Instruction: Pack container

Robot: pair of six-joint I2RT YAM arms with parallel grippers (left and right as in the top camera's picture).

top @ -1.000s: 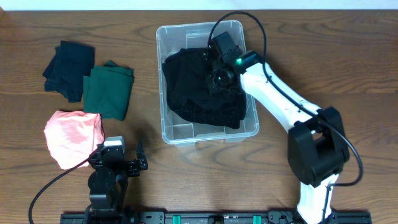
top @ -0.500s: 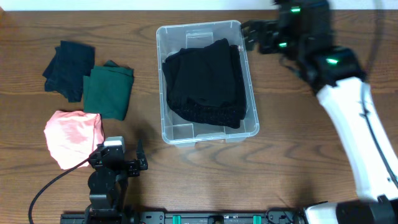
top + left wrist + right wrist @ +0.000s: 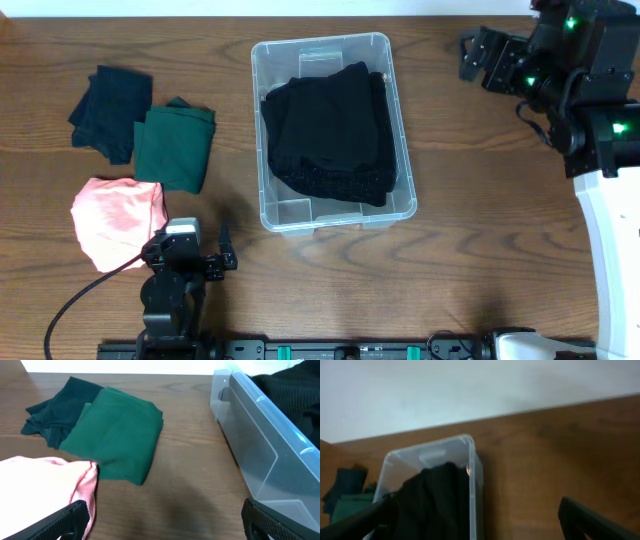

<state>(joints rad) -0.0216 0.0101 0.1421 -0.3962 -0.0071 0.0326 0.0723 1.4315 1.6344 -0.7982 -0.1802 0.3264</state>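
Brown wood-grain worktop [image 3: 480,260] fills the overhead view, with a pale wall showing beyond its far edge in the right wrist view. At the middle of the worktop, toward the far side, stands the container [image 3: 258,130], a clear rectangular bin with its long sides running near to far. Inside it lies a black garment [image 3: 330,130], folded and bulky, covering most of the floor and reaching up against the right wall; a strip of bare bottom shows at the near end. Left of the container, well apart from it, three folded garments lie on the wood: a pink garment [image 3: 115,220] nearest, a green garment [image 3: 172,148] just beyond it, and a dark teal garment [image 3: 110,110] farthest left, partly tucked under the green one's edge. The right hand [image 3: 482,60] hangs above the worktop to the right of the container's far end, its fingers spread wide and holding nothing. The left hand [image 3: 188,262] sits low at the near left, just beside the pink garment, its fingers also spread wide and empty, pointing toward the green garment.
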